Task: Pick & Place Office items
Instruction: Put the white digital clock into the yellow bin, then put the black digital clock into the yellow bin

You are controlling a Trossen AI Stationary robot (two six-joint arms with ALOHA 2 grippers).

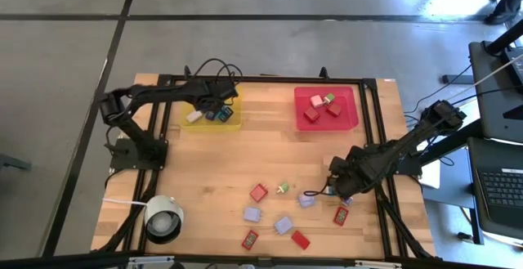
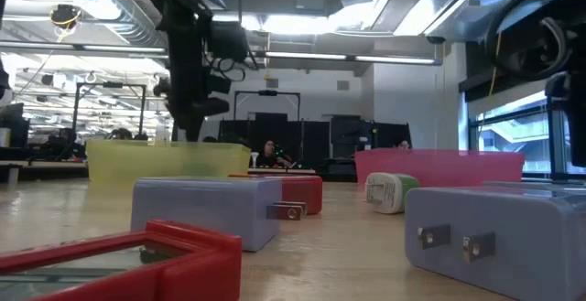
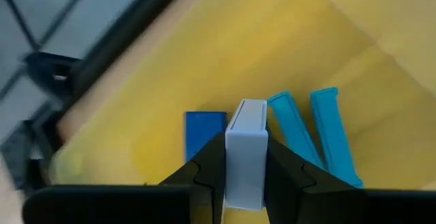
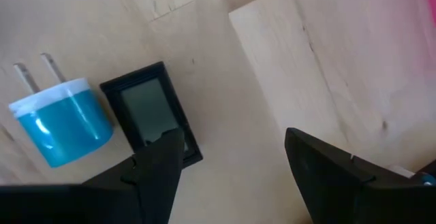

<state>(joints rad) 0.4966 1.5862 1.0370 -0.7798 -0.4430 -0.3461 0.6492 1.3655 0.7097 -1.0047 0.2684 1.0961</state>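
On the wooden counter (image 1: 212, 159), the yellow tray (image 1: 233, 122) is partly covered by the left hand (image 3: 244, 166), which grips a white block (image 3: 246, 149) over it, the block's lower end showing between the fingers. The right hand (image 4: 235, 163) hangs open above bare wood, just beside a black-framed item (image 4: 151, 112) whose corner its finger covers and a blue plug (image 4: 61, 125); the arm mostly hides both in the high view.

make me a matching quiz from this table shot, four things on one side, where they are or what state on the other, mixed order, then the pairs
1. left gripper
2. right gripper
3. yellow tray
4. white cylinder

A. near corner of the table on the left arm's side
B. open above bare wood, beside a blue plug and a black-framed item
C. shut on a white block
D. far side, under the left arm

Pairs: 1-C, 2-B, 3-D, 4-A
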